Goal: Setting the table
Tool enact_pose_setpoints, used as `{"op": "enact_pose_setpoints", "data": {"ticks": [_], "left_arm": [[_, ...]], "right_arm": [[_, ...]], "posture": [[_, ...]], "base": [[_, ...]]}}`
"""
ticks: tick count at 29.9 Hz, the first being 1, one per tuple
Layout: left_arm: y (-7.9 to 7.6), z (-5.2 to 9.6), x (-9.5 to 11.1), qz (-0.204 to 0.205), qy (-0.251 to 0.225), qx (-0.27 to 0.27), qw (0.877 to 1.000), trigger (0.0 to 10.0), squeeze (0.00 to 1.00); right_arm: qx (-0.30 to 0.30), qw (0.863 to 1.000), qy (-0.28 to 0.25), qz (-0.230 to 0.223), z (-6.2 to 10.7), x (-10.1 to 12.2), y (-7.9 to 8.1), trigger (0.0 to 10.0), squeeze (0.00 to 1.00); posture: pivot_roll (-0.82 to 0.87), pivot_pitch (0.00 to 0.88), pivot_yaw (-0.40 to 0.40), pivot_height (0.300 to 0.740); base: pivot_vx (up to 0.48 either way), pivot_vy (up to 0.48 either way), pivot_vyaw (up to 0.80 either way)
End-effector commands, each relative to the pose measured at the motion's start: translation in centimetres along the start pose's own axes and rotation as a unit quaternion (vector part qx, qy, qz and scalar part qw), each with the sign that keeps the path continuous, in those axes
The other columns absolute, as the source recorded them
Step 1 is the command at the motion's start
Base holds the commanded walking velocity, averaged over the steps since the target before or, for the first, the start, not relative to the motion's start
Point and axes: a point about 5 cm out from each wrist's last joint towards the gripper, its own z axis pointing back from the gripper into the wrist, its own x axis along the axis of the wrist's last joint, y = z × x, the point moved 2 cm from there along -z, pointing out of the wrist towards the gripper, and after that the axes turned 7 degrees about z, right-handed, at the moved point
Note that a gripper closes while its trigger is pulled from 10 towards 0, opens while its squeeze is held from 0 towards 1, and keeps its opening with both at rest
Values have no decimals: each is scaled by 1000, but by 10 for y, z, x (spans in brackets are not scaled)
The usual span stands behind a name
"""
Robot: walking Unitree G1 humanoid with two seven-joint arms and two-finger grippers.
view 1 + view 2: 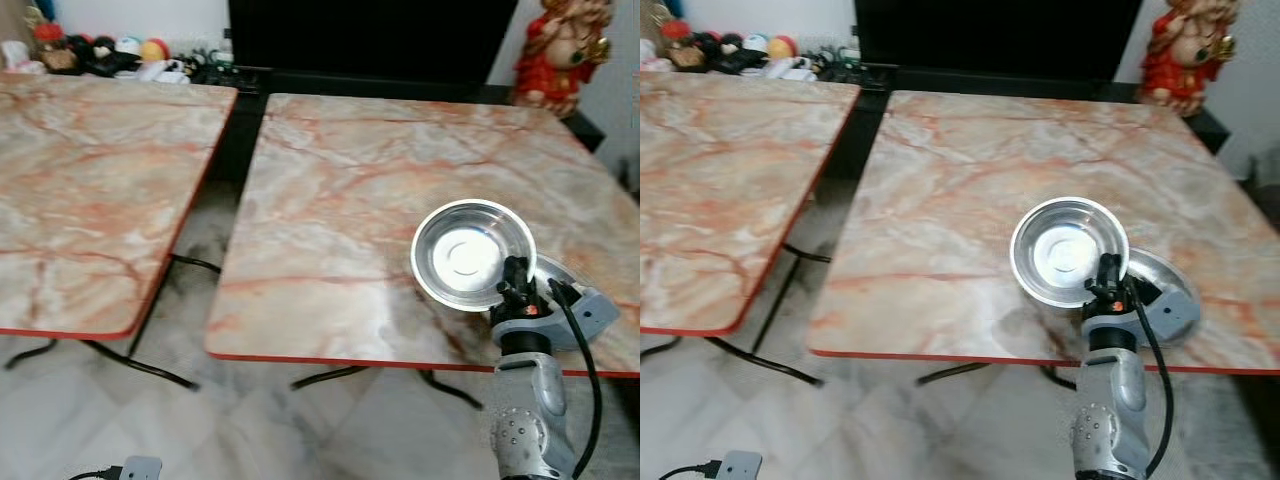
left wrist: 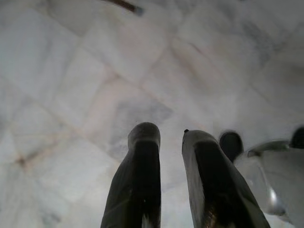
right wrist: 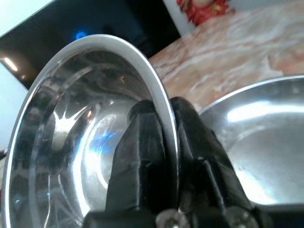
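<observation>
A shiny steel bowl (image 1: 470, 254) hangs tilted over the near right part of the marble table (image 1: 350, 190). My right gripper (image 1: 516, 275) is shut on the steel bowl's rim, one finger (image 3: 140, 156) inside the bowl and one outside. Just behind the gripper, a second steel bowl (image 1: 1155, 270) rests on the table; it also appears in the right wrist view (image 3: 266, 142). My left gripper (image 2: 170, 142) hangs over the pale tiled floor, its two black fingers slightly apart with nothing between them.
A second marble table (image 1: 90, 190) stands to the left, with a gap of floor between the two. A dark screen (image 1: 370, 35) and a red figurine (image 1: 562, 50) stand behind the tables. Toys (image 1: 100, 52) line the far left. A cable and plug (image 1: 135, 468) on my left arm show above the floor.
</observation>
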Motion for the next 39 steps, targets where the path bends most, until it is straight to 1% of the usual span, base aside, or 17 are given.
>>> {"op": "enact_pose_setpoints", "data": {"ticks": [1,17,24,26,30,32,36,38,39], "left_arm": [[5,3,-9,-5,14,5,1000,10000,0],[5,3,-9,5,11,4,1000,10000,0],[5,3,-8,5,10,5,1000,10000,0],[5,3,-9,5,10,5,1000,10000,0],[5,2,-7,-1,8,2,1000,10000,0],[8,2,-6,-3,7,3,1000,10000,0],[20,4,-7,-14,10,9,1000,10000,0],[23,5,-7,-15,11,11,1000,10000,0],[27,5,-8,-15,13,15,1000,10000,0]], "right_arm": [[0,1000,-8,3,-1,4,1,10000,0],[-14,1000,-15,5,-3,6,-3,10000,0],[-16,1000,-25,2,-4,9,-2,10000,0],[-15,999,-28,3,-4,9,-3,10000,0],[-19,999,-30,5,-5,10,-4,10000,0],[-19,999,-33,7,-6,11,-4,10000,0],[-24,999,-46,8,-10,17,-6,10000,0],[-25,998,-49,9,-10,18,-7,10000,0],[-26,998,-50,11,-11,18,-7,10000,0]], "posture": [[66,153,-40,740],[67,152,-42,740],[65,148,-39,740],[65,144,-38,740],[56,107,-33,740],[50,95,-29,740],[44,51,-18,740],[44,51,-18,740],[45,34,-16,740]], "base": [[0,0,0],[0,0,0],[247,0,0],[251,0,0],[0,0,0],[0,0,0],[0,0,0],[0,0,0],[0,0,0]]}}
